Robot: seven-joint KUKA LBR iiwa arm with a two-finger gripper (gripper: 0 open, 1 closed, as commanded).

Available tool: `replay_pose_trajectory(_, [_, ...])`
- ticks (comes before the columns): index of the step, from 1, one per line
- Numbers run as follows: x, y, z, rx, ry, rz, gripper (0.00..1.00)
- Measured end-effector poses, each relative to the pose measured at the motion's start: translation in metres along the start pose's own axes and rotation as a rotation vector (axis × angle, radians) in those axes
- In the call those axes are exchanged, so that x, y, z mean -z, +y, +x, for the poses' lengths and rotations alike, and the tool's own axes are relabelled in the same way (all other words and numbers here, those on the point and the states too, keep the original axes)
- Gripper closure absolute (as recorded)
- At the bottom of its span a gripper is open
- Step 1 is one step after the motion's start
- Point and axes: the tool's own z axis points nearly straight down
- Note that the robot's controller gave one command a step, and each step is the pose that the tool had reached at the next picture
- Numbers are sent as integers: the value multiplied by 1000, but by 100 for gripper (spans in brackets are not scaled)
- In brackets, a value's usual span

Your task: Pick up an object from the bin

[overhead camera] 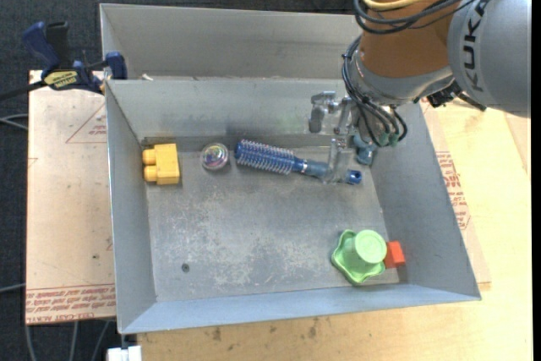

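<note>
My gripper (pixel 341 156) hangs over the handle end of the one blue hairbrush (pixel 270 158), mid-back in the grey bin (pixel 131 207). I cannot tell whether it is wide or narrow. Also inside are one yellow block (pixel 161 164), one small ball (pixel 215 157), and one green cup (pixel 359 254) beside one orange piece (pixel 395 253).

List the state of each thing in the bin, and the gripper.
yellow block, lying near the left wall.
small round ball, loose, beside the block.
blue hairbrush, lying flat, handle end at the gripper.
green cup, near the front right corner, beside an orange piece.
gripper, low over the hairbrush handle.
</note>
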Motion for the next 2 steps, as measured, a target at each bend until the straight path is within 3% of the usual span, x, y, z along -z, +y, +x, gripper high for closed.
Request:
replay_pose_trajectory(1, [-131, -48, -9, -111, 8, 1, 0])
replay_pose_trajectory(2, [-131, -28, 28, 75, 3, -1, 0])
